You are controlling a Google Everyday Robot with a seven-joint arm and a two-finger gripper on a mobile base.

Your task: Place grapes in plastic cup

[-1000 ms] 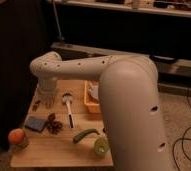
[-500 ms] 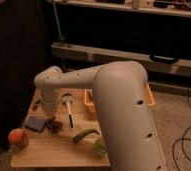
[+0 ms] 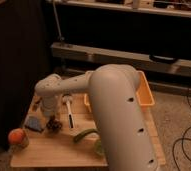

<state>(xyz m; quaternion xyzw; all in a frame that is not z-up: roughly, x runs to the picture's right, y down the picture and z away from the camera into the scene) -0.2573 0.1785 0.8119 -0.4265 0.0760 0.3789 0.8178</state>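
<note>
One view only, high up behind the robot's arm, facing down and forward onto the wooden worktop, mid-range. Arm fills near right. Tool is left on the worktop, at the grapes.

We see the grapes, a small dark knobbly bunch, lying on the desk at left-centre of the frame just under the gripper, apart from the light-green plastic cup at lower centre, partly hidden by the arm.

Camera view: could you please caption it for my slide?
End effector down at the grapes on the wooden table.
</note>
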